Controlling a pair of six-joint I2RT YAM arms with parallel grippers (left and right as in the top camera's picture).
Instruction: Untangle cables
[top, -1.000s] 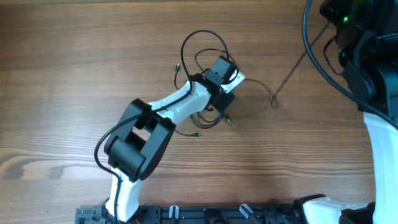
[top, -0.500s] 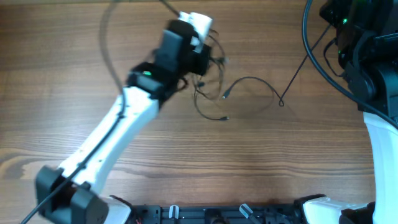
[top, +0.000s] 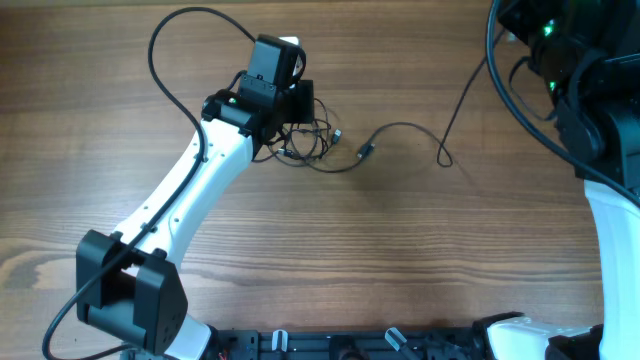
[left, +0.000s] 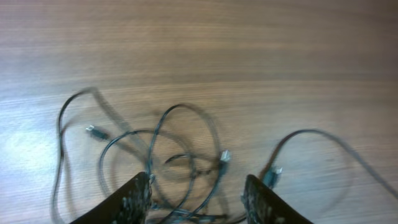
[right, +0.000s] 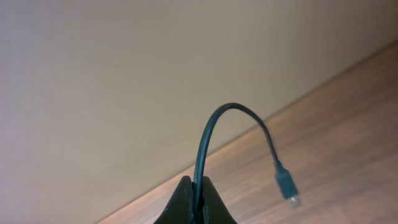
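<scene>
several thin black cables (top: 312, 148) lay tangled on the wooden worktop (top: 420, 260), directly under the left gripper (left: 198, 180), whose jaws stood apart over the loops. one strand (top: 402, 124) ran off toward the right arm. the right gripper (right: 196, 182) had its jaws clamped on a cable, whose plug end (right: 287, 186) dangled before the brown worktop.
</scene>
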